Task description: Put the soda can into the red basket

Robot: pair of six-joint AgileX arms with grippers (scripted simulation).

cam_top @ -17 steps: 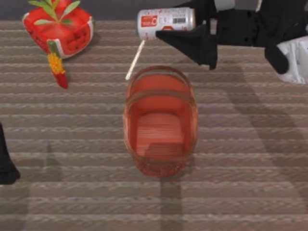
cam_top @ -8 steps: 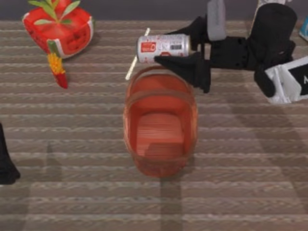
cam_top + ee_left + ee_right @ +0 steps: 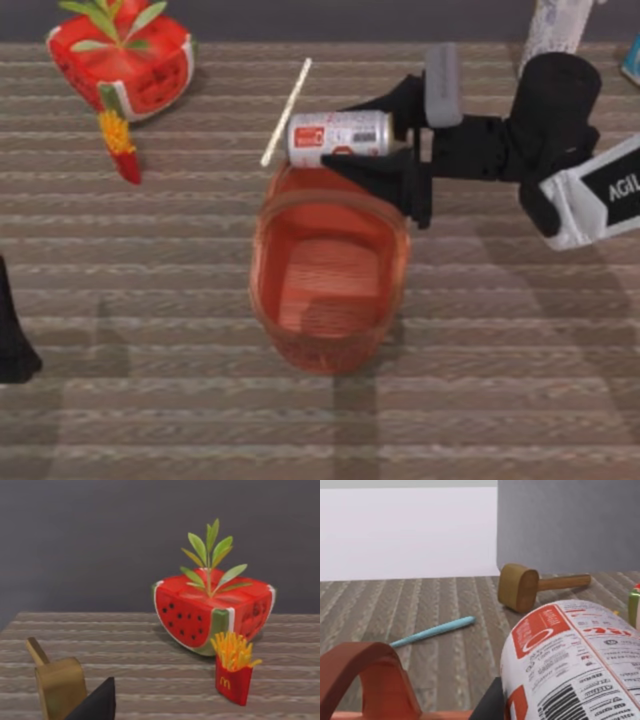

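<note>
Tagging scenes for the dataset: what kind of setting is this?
Likely a simulated tabletop test scene, not a real room: a striped wooden table with blank grey backdrop, unrelated props like a watermelon-shaped planter, fries carton and mallet, and the right gripper holding a soda can over the red basket.

Soda can [image 3: 570, 665] cut off at the right wrist view's edge, its far end hidden. Red basket [image 3: 360, 680] showing only part of its handle there. Left gripper [image 3: 12, 340] mostly outside the top view, well away from the basket.
</note>
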